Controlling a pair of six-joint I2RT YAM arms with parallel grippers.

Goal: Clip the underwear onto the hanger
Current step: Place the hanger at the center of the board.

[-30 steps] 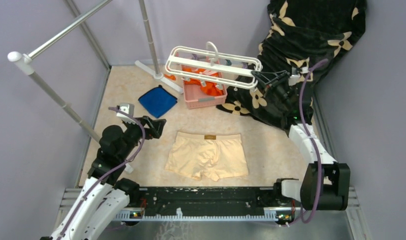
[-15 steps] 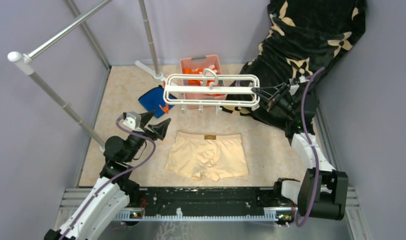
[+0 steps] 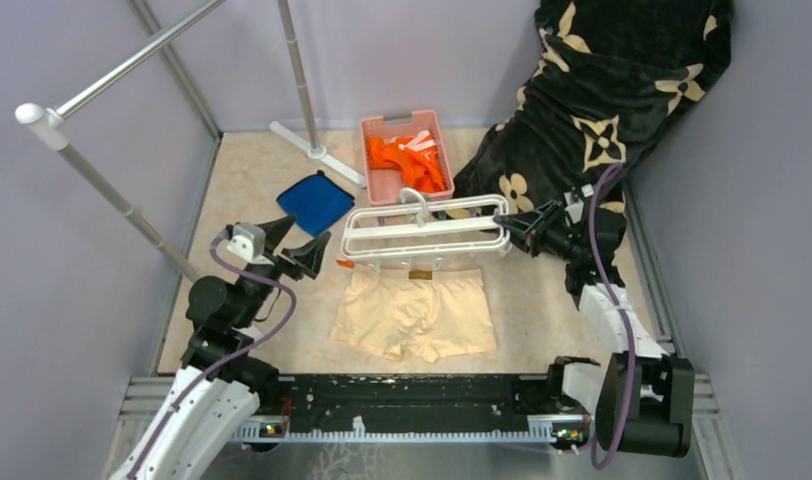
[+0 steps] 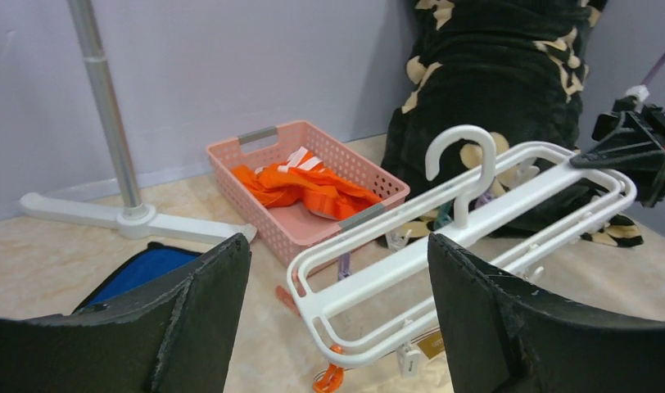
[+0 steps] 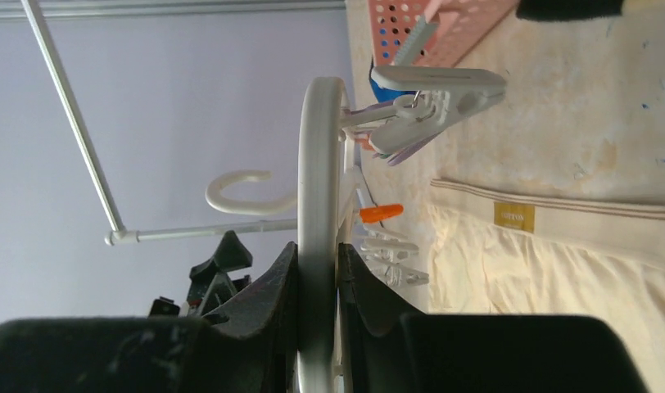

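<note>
The pale peach underwear [image 3: 414,312] lies flat on the beige floor, its label at the waistband's far edge; it also shows in the right wrist view [image 5: 550,270]. The white hanger [image 3: 425,231] hangs in the air just above the waistband, hook up, small clips dangling. My right gripper [image 3: 512,226] is shut on the hanger's right end; in its wrist view the jaws squeeze the white bar [image 5: 317,246]. My left gripper [image 3: 294,243] is open and empty, left of the hanger's left end. In the left wrist view the hanger's left end shows beyond the jaws, low in the gap between them.
A pink basket [image 3: 406,155] of orange clothes stands at the back. A blue folded cloth [image 3: 315,202] lies left of it. A grey rack pole [image 3: 300,75] with a white foot stands behind. A black flowered blanket [image 3: 602,110] covers the back right corner.
My right gripper has brought the hanger down and toward me, from over the basket to just above the underwear's waistband. My left gripper has risen and turned toward the hanger's left end.
</note>
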